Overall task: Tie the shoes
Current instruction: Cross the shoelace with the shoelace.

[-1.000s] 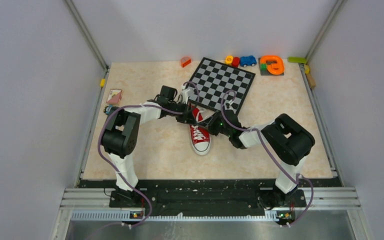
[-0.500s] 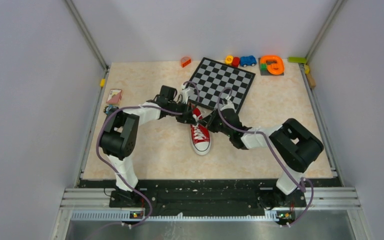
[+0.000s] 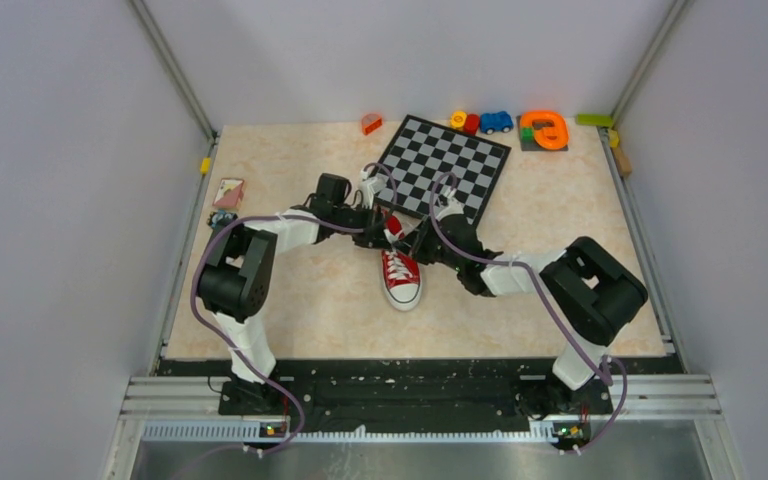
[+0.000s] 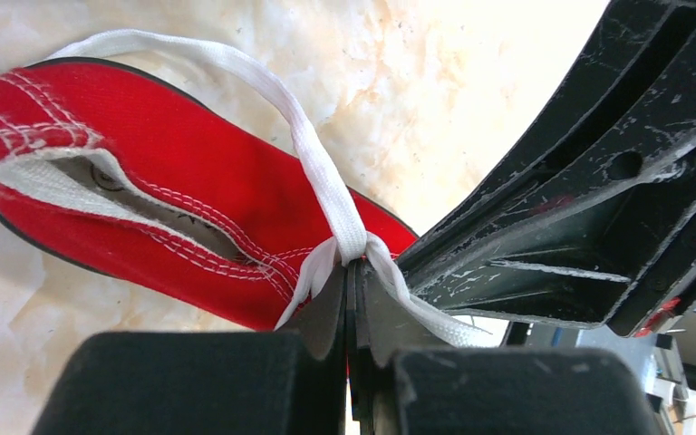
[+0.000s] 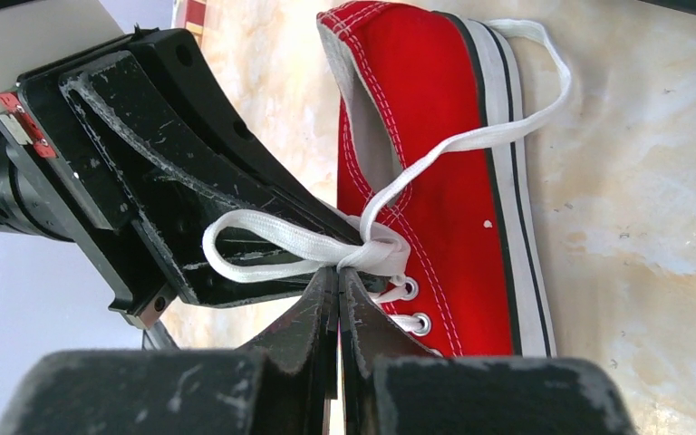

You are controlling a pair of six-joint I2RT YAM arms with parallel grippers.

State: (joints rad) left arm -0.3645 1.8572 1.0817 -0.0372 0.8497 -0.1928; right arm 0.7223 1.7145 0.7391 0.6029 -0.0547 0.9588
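The red shoe lies mid-table with its white toe cap toward the arms. Both grippers meet over its tongue end. My left gripper is shut on a white lace, pinched at the fingertips beside the red canvas. From the other side my right gripper is shut on a lace loop at its tips, next to the eyelets of the shoe. Each wrist view shows the other gripper's black fingers close by.
A checkerboard lies just behind the shoe. Toys line the back edge: an orange block, a blue car, an orange ring. A small card lies near the left wall. Grey walls close in both sides.
The right gripper has shut on the lace and risen a little, while its elbow swung out to the right. The left arm has barely moved.
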